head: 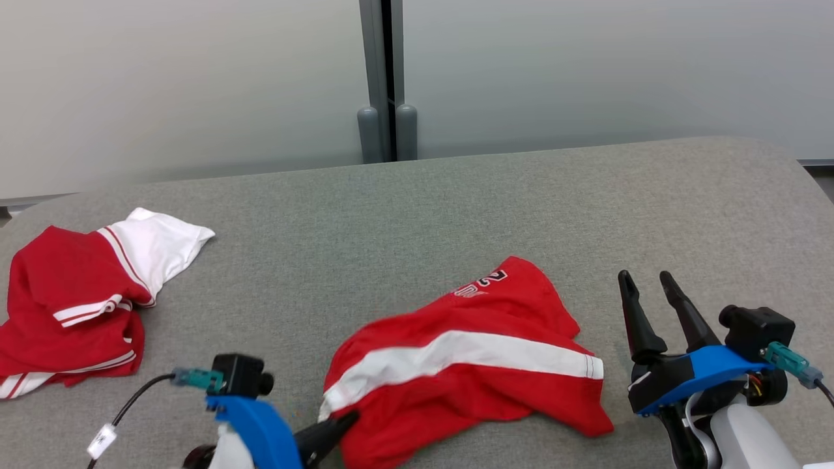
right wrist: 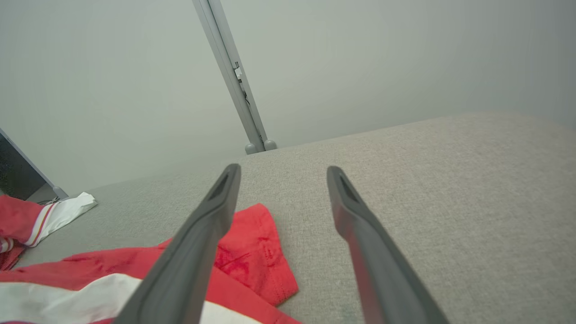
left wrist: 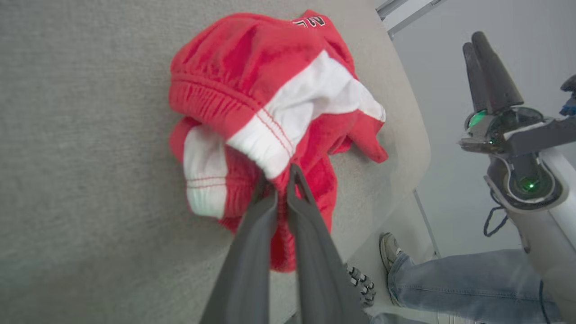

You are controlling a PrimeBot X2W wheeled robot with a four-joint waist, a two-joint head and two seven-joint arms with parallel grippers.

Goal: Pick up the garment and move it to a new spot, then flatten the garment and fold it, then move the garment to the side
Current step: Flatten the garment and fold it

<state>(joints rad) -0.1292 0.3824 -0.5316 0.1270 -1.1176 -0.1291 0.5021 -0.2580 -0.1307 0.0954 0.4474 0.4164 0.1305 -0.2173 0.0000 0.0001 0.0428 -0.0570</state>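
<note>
The garment (head: 469, 365) is a crumpled pair of red shorts with a white side stripe, lying on the grey table (head: 391, 215) near its front edge. My left gripper (head: 348, 417) is at its left end. In the left wrist view, that gripper (left wrist: 281, 177) is shut on a bunched fold of the garment (left wrist: 270, 90) beside the white waistband end. My right gripper (head: 645, 279) stands open just right of the garment, fingers pointing away and nothing between them. The right wrist view shows its jaws (right wrist: 282, 170) apart above the garment's red hem (right wrist: 252, 252).
A second red and white garment (head: 71, 306) lies heaped at the table's far left. A grey post (head: 388, 78) stands behind the table against a pale wall. In the left wrist view, a person's jeans-clad leg (left wrist: 450, 279) and shoe (left wrist: 391, 247) are beside the table.
</note>
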